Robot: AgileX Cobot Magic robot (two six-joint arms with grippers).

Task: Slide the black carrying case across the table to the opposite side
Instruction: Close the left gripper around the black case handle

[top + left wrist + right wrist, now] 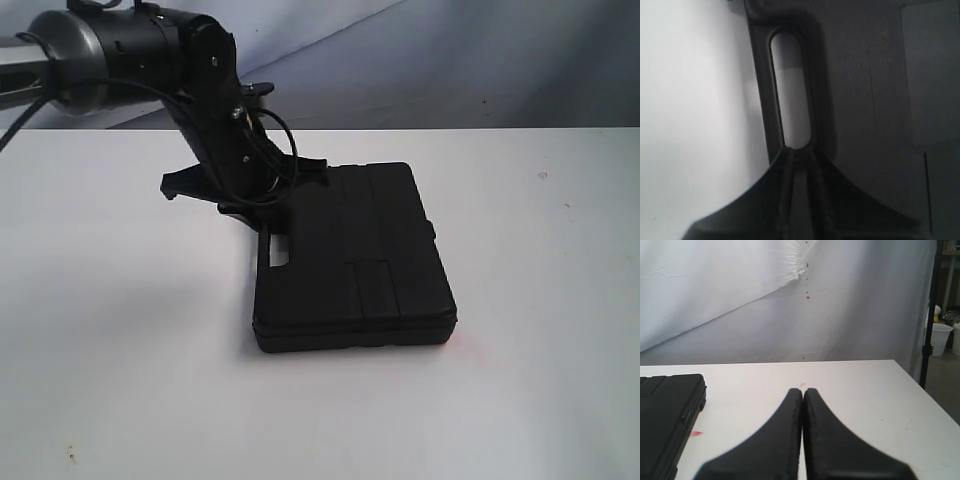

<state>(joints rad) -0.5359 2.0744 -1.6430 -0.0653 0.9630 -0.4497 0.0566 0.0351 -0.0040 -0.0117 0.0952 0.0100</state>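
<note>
My left arm (120,45) comes in high over the handle side of the black carrying case (360,260) and bends steeply down at the wrist. My left pincer (798,151) has its fingers drawn together, tips at one end of the case's handle slot (790,85); I cannot tell whether they press on it. My right pincer (802,391) hangs level, apart from the case on the side away from its handle. Its fingers (780,440) are closed flat against each other, gripping nothing.
</note>
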